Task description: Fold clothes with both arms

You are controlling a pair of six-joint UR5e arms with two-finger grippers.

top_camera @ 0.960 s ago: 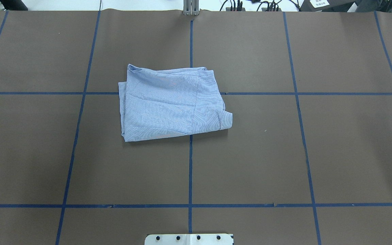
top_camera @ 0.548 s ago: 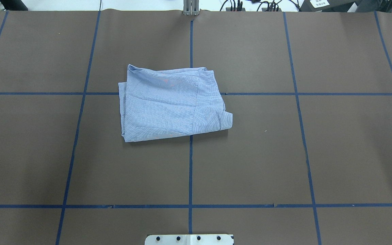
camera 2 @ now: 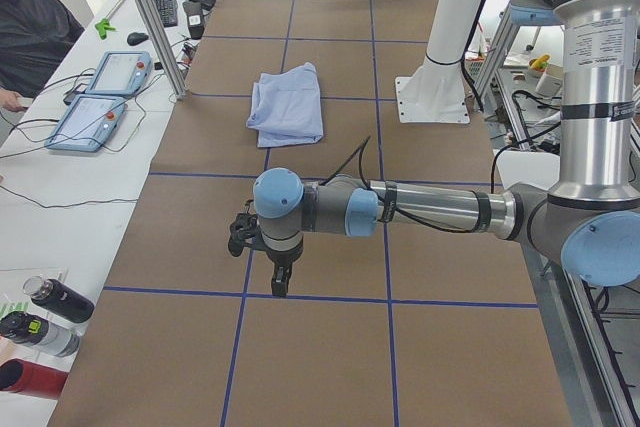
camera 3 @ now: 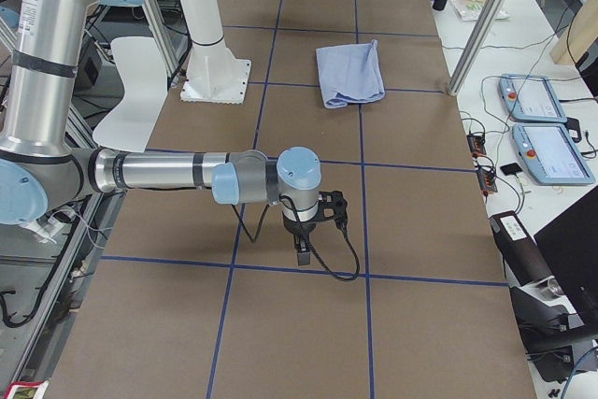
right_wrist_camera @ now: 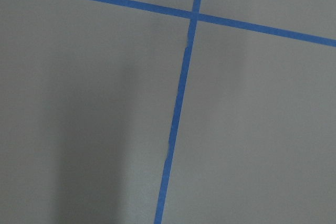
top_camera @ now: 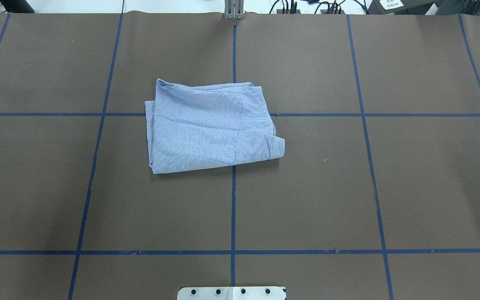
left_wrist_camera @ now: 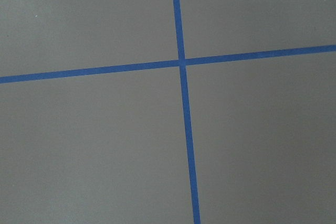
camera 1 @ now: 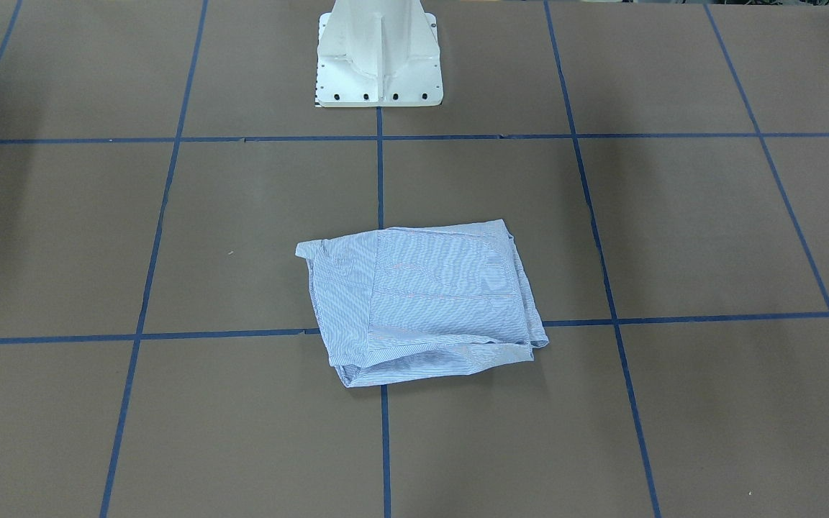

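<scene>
The light blue-and-white striped shirt (top_camera: pixel 206 129) lies folded into a rough rectangle on the brown table, just left of the centre line; it also shows in the front-facing view (camera 1: pixel 422 298) and in both side views (camera 2: pixel 288 105) (camera 3: pixel 349 73). No gripper touches it. My left gripper (camera 2: pixel 278 282) hangs over the table at the robot's left end, far from the shirt. My right gripper (camera 3: pixel 301 254) hangs over the table at the other end. I cannot tell whether either is open or shut. Both wrist views show only table and blue tape.
The brown table (top_camera: pixel 348 187) carries a blue tape grid. The white pedestal base (camera 1: pixel 378 57) stands at the robot's side. Two teach pendants (camera 2: pixel 105 97) and bottles (camera 2: pixel 45 317) lie on the white bench beyond the far edge. A person (camera 2: pixel 30 27) sits there.
</scene>
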